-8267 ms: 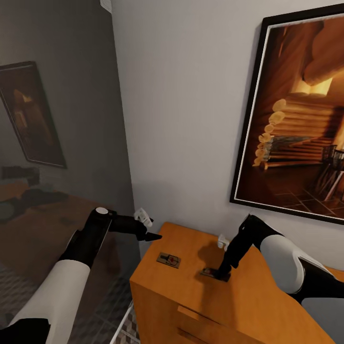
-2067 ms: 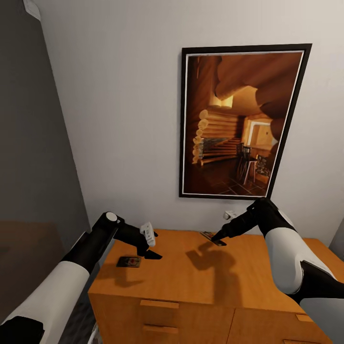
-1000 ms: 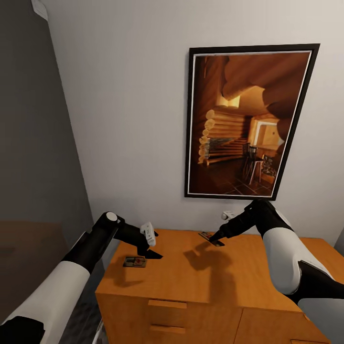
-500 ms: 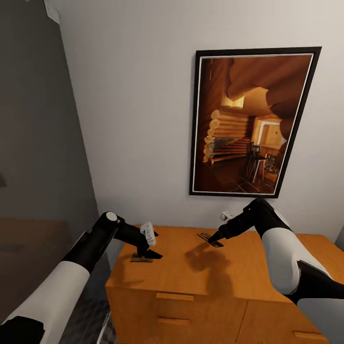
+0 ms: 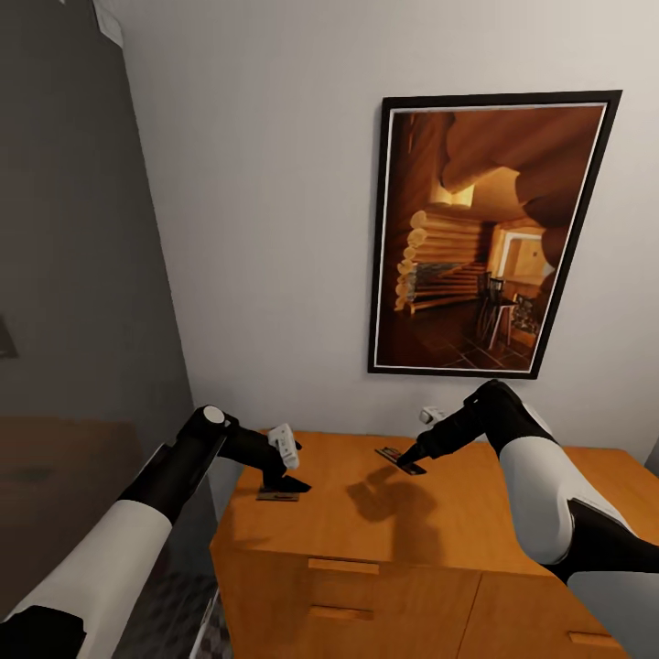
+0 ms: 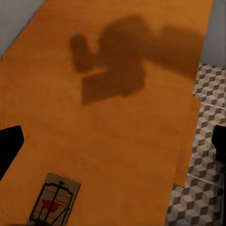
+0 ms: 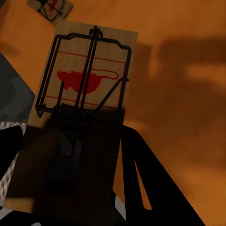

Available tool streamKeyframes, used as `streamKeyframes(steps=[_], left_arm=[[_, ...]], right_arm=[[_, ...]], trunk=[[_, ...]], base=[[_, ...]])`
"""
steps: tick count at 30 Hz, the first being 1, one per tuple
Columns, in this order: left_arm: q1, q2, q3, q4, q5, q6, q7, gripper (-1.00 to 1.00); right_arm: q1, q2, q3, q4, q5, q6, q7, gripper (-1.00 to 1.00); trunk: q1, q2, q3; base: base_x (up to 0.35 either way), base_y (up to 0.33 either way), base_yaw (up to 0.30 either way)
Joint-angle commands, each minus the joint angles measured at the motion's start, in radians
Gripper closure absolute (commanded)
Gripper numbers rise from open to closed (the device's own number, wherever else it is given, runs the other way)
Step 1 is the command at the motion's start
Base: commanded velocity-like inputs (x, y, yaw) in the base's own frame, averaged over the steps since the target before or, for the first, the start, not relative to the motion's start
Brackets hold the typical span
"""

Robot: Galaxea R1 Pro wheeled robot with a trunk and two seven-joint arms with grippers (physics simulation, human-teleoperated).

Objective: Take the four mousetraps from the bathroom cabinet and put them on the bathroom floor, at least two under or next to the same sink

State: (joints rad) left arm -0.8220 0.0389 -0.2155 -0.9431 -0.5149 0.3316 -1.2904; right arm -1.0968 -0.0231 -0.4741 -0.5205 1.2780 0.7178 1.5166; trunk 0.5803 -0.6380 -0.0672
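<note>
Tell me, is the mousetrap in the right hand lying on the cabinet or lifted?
Lifted. The mousetrap is gripped by the right hand above the cabinet, casting a separate shadow below.

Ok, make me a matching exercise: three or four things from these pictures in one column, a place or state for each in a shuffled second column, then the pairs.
Things:
1. right gripper
2. left gripper
3. framed painting
4. free mousetrap

Places or states:
A. hangs on the white wall
B. lies flat on the cabinet top
C. shut on a held mousetrap
D. open above the cabinet top

Pairs: 1-C, 2-D, 3-A, 4-B
</note>
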Motion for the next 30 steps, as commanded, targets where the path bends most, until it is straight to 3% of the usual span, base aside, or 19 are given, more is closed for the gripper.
streamKeyframes(steps=[1,7,30], left_arm=[[0.0,0.0,0.0,0.0,0.001,0.0,0.008,-1.0],[0.0,-0.001,-0.001,0.0,0.002,0.001,0.038,-1.0],[0.0,-0.002,-0.002,0.0,0.004,0.004,0.035,-1.0]], right_arm=[[0.0,0.0,0.0,0.0,0.0,0.006,0.004,1.0],[0.0,0.0,0.0,0.0,0.0,0.006,0.004,1.0],[0.0,0.0,0.0,0.002,0.0,0.006,0.004,1.0]], trunk=[[0.0,0.0,0.0],[0.0,0.0,0.0],[0.0,0.0,0.0]], base=[[0.0,0.001,0.0],[0.0,0.0,0.0],[0.0,0.057,0.0]])
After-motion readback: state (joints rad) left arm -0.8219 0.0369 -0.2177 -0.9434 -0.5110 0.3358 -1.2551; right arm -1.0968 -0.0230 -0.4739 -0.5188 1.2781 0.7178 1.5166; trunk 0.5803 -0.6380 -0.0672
